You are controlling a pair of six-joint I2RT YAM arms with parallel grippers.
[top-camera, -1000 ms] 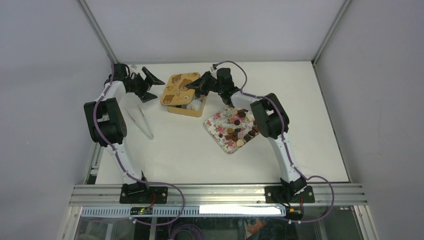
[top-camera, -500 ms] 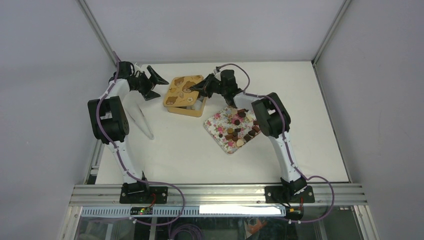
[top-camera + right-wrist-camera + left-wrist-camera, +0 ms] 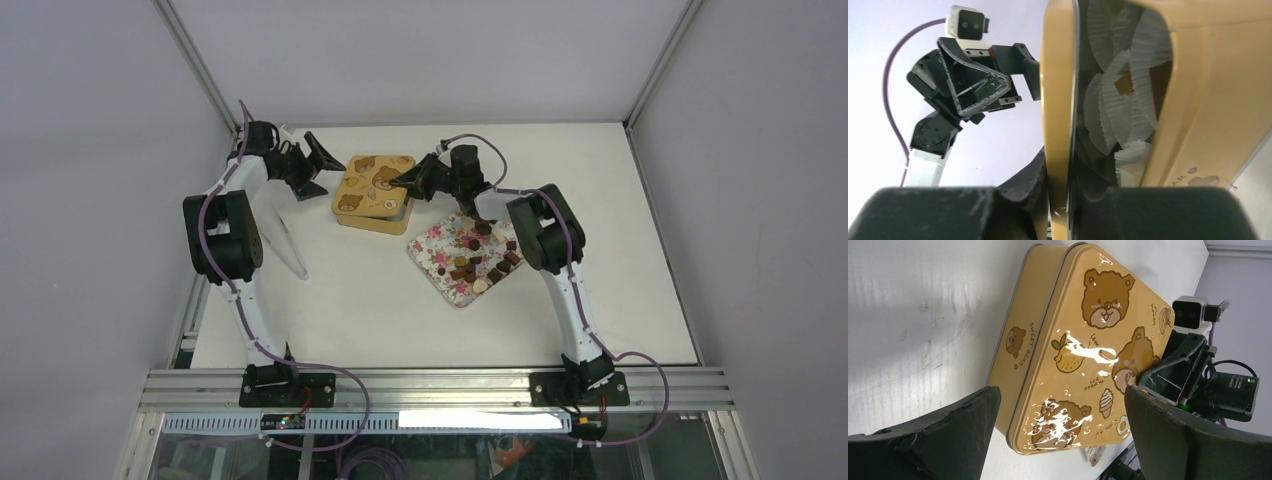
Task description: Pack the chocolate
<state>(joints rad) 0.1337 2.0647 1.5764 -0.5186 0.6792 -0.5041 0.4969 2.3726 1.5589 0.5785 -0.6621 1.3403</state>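
Hovered with left gripper (image 3: 1062, 390) spread wide before a yellow "Sweet Bear" tin (image 3: 1020, 340) on the white table (image 3: 923, 315), lid (image 3: 1088, 355) askew, right gripper (image 3: 1153, 377) at the lid's rim.

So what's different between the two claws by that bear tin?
The left gripper is open and holds nothing; the right gripper is shut on the edge of the lid. The left gripper is at the lid's left side, the right gripper at its right. Both are black and two-fingered.

1. The chocolate (image 3: 478, 258) is seen as many small loose pieces, mostly dark brown, with some reddish-brown, tan and cream
2. The pieces are scattered on a flowered tray (image 3: 432, 248), gathered toward its right and near sides
3. Single shapes cannot be told
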